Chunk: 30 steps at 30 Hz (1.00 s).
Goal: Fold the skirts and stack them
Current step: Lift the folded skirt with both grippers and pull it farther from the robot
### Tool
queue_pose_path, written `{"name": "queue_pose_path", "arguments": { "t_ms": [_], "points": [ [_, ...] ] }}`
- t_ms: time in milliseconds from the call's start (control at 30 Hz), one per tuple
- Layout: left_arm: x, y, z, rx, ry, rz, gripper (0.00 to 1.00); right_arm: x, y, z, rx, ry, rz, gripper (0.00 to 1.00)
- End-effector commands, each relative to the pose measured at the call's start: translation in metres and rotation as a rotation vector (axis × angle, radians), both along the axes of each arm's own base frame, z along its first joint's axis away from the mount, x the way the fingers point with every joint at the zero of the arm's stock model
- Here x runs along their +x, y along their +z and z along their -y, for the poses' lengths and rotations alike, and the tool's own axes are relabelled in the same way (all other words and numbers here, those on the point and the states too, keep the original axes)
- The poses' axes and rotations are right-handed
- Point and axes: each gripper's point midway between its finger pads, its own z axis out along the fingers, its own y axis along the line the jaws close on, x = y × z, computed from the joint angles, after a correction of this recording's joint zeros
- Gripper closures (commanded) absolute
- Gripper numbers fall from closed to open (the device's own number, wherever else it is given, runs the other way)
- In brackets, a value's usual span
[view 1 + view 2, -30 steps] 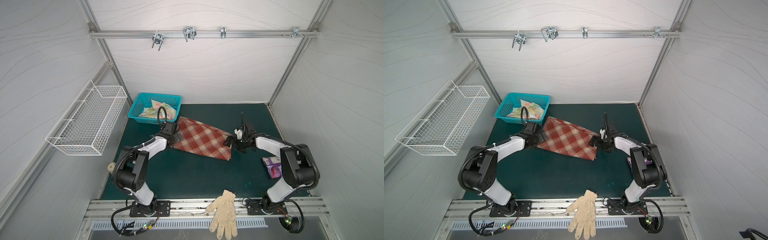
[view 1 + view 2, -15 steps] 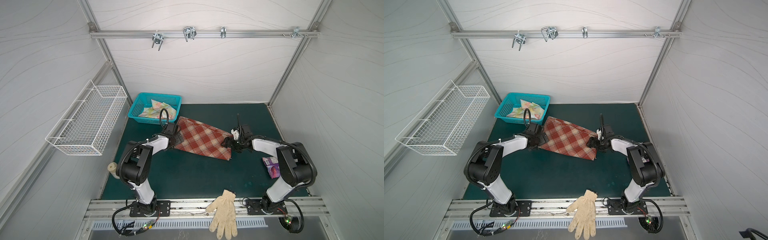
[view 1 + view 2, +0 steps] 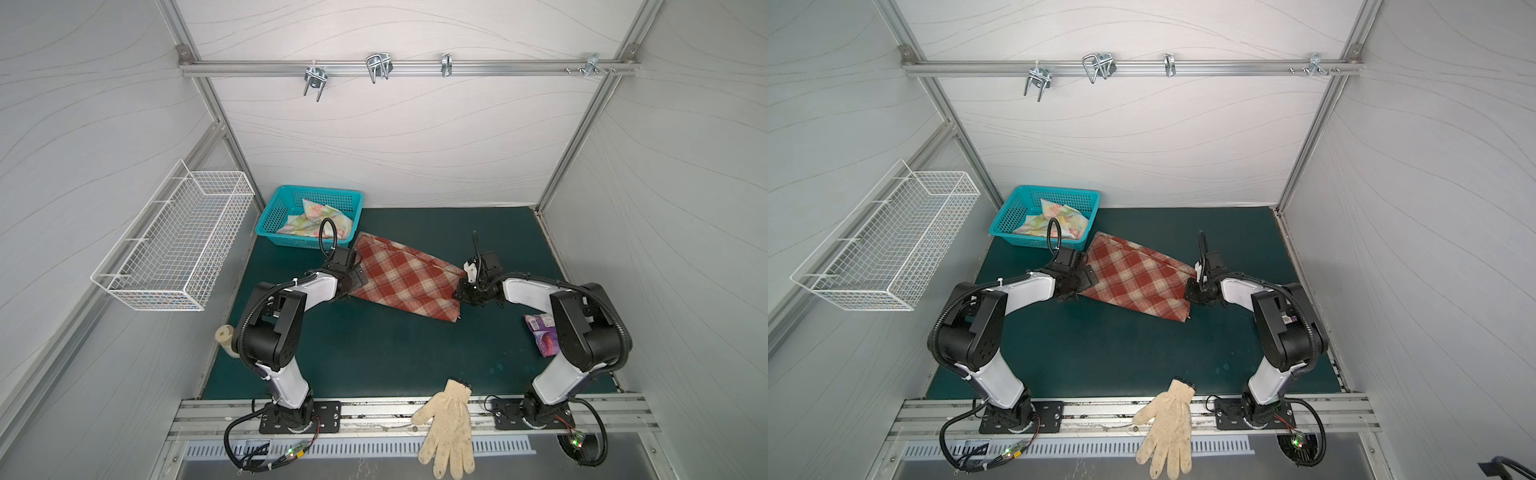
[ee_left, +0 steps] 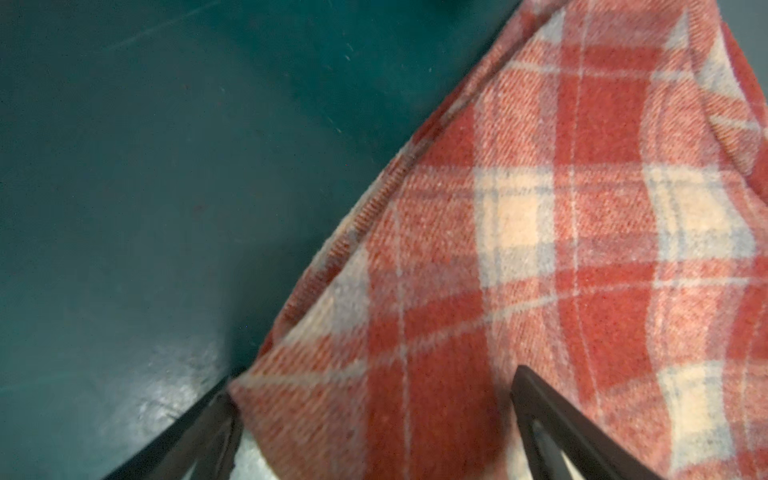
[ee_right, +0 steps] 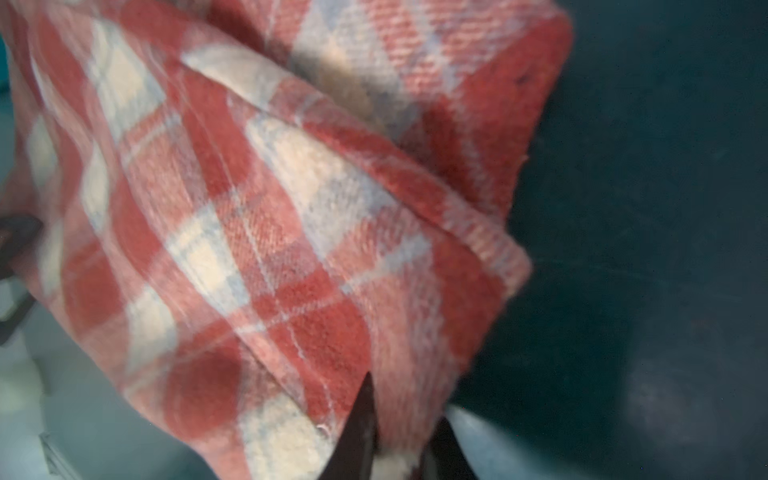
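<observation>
Left gripper (image 4: pixel 374 419) gapes wide; right gripper (image 5: pixel 401 436) is pinched nearly closed.

- The right claw (image 3: pixel 462 292) came down a little onto the plaid skirt's right edge.
- Its jaws went from wide apart to pinched on that edge, and in the right wrist view cloth bunched up between the fingertips (image 5: pixel 362 419).
- The left claw (image 3: pixel 353 277) crept slightly farther over the skirt's left corner, as its arm leaned forward.
</observation>
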Motion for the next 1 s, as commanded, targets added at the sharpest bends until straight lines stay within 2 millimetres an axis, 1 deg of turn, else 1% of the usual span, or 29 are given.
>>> {"name": "queue_pose_path", "arguments": {
  "t_ms": [0,167,300,433,500,567,633,667,767,833,900,967],
  "points": [
    [-0.01,-0.01,0.01,-0.031,-0.006,-0.01,0.02,0.002,0.012,0.015,-0.102,0.027,0.015,0.91],
    [-0.026,-0.01,0.033,-0.013,-0.039,0.013,0.02,0.014,0.033,0.037,-0.205,0.054,0.05,0.92],
    [-0.043,-0.008,0.054,-0.053,-0.057,0.028,0.03,0.026,0.047,0.056,-0.306,0.065,0.06,0.92],
    [-0.061,0.003,0.074,-0.092,-0.09,0.063,0.03,0.039,0.063,0.072,-0.384,0.069,0.061,0.93],
    [-0.067,0.013,0.082,-0.099,-0.114,0.086,0.03,0.043,0.07,0.075,-0.403,0.072,0.068,0.93],
    [-0.068,0.025,0.087,-0.114,-0.127,0.108,0.03,0.047,0.079,0.073,-0.4,0.074,0.077,0.93],
    [-0.066,0.043,0.09,-0.126,-0.137,0.137,0.03,0.047,0.087,0.065,-0.384,0.09,0.082,0.93],
    [-0.062,0.054,0.091,-0.123,-0.147,0.157,0.03,0.047,0.092,0.061,-0.383,0.1,0.093,0.93],
    [-0.051,0.091,0.097,-0.119,-0.178,0.223,0.02,0.046,0.1,0.047,-0.413,0.14,0.104,0.93],
    [-0.042,0.11,0.104,-0.122,-0.206,0.249,0.02,0.045,0.105,0.038,-0.426,0.159,0.109,0.93],
    [-0.033,0.124,0.112,-0.12,-0.236,0.257,0.02,0.045,0.108,0.029,-0.417,0.171,0.106,0.93],
    [-0.026,0.13,0.12,-0.127,-0.253,0.257,0.02,0.046,0.11,0.024,-0.425,0.181,0.104,0.92]
  ]
}}
